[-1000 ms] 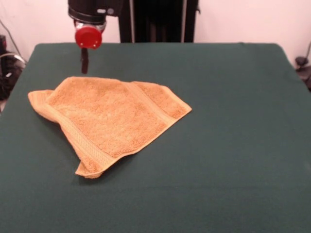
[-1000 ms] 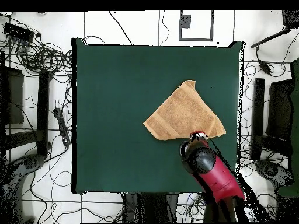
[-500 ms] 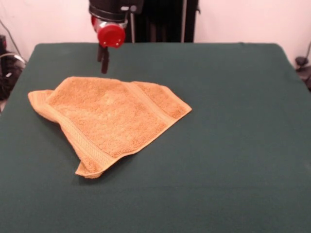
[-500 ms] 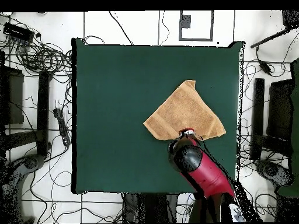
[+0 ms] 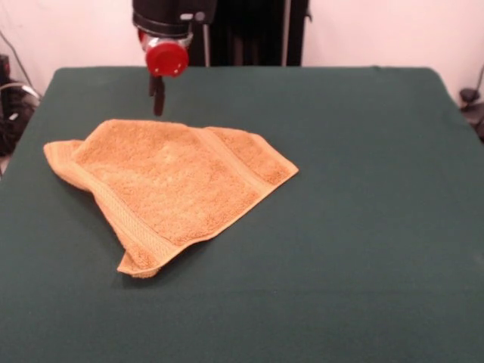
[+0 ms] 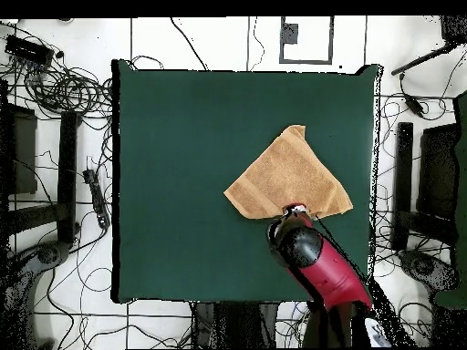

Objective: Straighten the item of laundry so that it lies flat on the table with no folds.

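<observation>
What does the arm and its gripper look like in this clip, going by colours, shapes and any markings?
In the front view the arm ends in a black cylindrical housing with small pale markings and a round red cap on its front. Below it hangs the gripper, thin and dark. From overhead, the arm is a rounded red shell with black sections. A thin black cable along it is visible.

Front view: low, close, across the dark green felt-covered table [image 5: 363, 227]; overhead view: high, straight down, whole table [image 6: 182, 164] shared

towel [image 5: 170, 189] on table [image 5: 363, 227], tool [image 5: 158, 102] behind it
</observation>
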Motion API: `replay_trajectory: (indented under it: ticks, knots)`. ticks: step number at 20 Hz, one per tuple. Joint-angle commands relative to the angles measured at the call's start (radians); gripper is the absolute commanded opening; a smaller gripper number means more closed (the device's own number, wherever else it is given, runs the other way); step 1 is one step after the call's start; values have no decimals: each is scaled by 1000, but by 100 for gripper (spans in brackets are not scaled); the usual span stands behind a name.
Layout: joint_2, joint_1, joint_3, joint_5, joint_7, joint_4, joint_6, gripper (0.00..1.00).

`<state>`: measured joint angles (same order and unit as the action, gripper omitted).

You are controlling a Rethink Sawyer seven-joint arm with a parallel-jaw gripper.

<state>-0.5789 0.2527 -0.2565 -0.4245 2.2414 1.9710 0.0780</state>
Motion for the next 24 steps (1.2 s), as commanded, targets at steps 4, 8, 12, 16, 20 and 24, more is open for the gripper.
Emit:
replay_trajectory:
  ticks: [4,8,12,16,20,24]
  knots:
    - [137,48,132,29,101,-71,-18,100]
    - [140,27,110,25,116,-76,-23,100]
    - [136,18,100,23,118,-77,-14,100]
    - [127,-2,78,17,133,-74,-6,100]
    - [127,-6,76,16,131,-81,-1,100]
    - [119,-23,48,13,121,-97,42,100]
